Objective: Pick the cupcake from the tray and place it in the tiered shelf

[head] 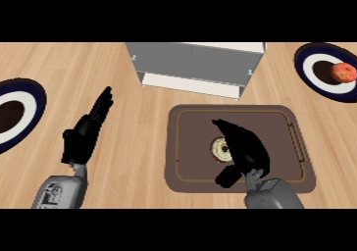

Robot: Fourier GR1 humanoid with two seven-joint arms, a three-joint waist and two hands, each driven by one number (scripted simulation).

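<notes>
While the right hand (243, 147) hangs over the middle of the brown tray (192, 174), the cupcake (219, 148) sits on the tray floor just at the hand's left edge, partly covered by it. Most of the cupcake's pale, round top shows from above; the rest is hidden beneath the black palm. The fingers stretch forward and up toward the tray's far side, and the thumb juts down to the left near the wrist. They look straight rather than curled around the cupcake, so the hand reads as released, with nothing grasped. Whether the palm touches the cupcake cannot be told from this angle.

Over on the other side, the left hand (86, 132) rests above bare wooden counter (138, 147), well apart from the tray, its fingers straight and pointing away from the robot, holding nothing.

Beyond the tray, at the counter's far edge, stands the grey and white tiered shelf (192, 66), close to the tray's far rim. A dark-rimmed plate (8, 139) with a brown centre lies at the far left edge of the view. Another dark-rimmed plate (315, 81) lies at the far right, carrying a reddish round fruit (344, 72).
</notes>
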